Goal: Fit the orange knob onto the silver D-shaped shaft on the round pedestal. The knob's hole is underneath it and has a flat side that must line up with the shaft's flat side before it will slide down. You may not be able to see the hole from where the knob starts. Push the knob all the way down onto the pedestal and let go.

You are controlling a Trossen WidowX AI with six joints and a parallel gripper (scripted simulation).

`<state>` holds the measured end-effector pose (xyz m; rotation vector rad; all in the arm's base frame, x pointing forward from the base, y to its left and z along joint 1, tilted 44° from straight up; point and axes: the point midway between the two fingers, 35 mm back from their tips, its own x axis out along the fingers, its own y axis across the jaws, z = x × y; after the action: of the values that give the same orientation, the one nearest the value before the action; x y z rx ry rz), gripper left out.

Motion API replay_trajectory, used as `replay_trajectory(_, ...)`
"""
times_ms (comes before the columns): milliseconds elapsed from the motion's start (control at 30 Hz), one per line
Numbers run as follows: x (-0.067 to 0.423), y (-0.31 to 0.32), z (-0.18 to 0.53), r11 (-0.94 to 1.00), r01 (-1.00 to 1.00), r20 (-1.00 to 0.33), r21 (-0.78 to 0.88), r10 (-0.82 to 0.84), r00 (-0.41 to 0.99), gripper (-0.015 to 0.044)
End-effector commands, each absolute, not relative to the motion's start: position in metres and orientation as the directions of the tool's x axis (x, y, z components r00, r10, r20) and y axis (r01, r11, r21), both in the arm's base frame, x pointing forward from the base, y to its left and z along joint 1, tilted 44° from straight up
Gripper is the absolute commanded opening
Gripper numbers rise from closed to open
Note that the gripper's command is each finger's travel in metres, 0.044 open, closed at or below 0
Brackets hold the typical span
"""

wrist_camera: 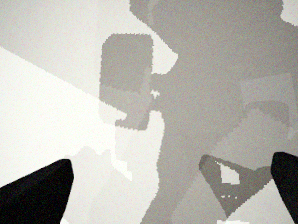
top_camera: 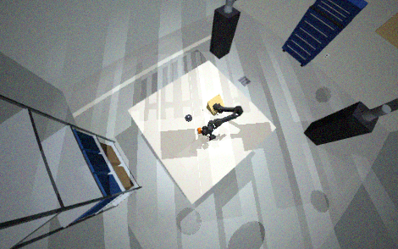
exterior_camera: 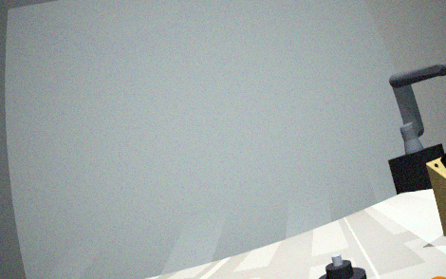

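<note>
The orange knob lies on the white table, a little to the right of and nearer than the dark round pedestal. The silver shaft stands upright on the pedestal, bare. My gripper is open and sits just to the right of the knob. In the wrist view both dark fingertips stand wide apart with only shadowed table between them; the knob does not show there. Whether a finger touches the knob I cannot tell.
The arm rises from a tan block at the back of the table. Black pillars stand off the table. A blue cabinet is far right, a shelf frame to the left.
</note>
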<state>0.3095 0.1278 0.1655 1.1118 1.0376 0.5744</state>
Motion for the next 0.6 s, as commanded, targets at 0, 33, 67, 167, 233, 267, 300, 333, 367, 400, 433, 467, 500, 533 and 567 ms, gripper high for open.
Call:
replay_trajectory(0,0.343,0.092,0.135,0.761,-0.221,-0.684,0.61,0.647,0.337,0.044)
replay_trajectory(33,0.343,0.089,0.133,0.773,-0.257,-0.704,0.58,0.634,0.32,0.044)
replay_trajectory(67,0.344,0.086,0.131,0.782,-0.294,-0.723,0.55,0.622,0.301,0.044)
replay_trajectory(167,0.344,0.078,0.124,0.784,-0.412,-0.775,0.465,0.585,0.238,0.044)
replay_trajectory(233,0.343,0.072,0.12,0.765,-0.493,-0.806,0.415,0.561,0.192,0.044)
replay_trajectory(267,0.342,0.069,0.119,0.749,-0.533,-0.819,0.393,0.548,0.167,0.044)
replay_trajectory(300,0.342,0.067,0.117,0.73,-0.573,-0.832,0.373,0.536,0.141,0.044)
replay_trajectory(333,0.34,0.063,0.116,0.709,-0.607,-0.847,0.359,0.52,0.106,0.044)
replay_trajectory(367,0.339,0.06,0.114,0.681,-0.647,-0.857,0.344,0.509,0.08,0.044)
replay_trajectory(400,0.338,0.057,0.113,0.649,-0.685,-0.866,0.331,0.497,0.053,0.044)
replay_trajectory(433,0.337,0.054,0.113,0.614,-0.722,-0.873,0.32,0.486,0.026,0.044)
replay_trajectory(467,0.335,0.052,0.112,0.575,-0.757,-0.88,0.312,0.475,-0.001,0.044)
replay_trajectory(500,0.334,0.049,0.111,0.532,-0.79,-0.885,0.305,0.464,-0.029,0.044)
replay_trajectory(533,0.332,0.046,0.111,0.486,-0.821,-0.889,0.3,0.454,-0.056,0.044)
replay_trajectory(567,0.33,0.044,0.111,0.437,-0.85,-0.892,0.295,0.444,-0.081,0.044)
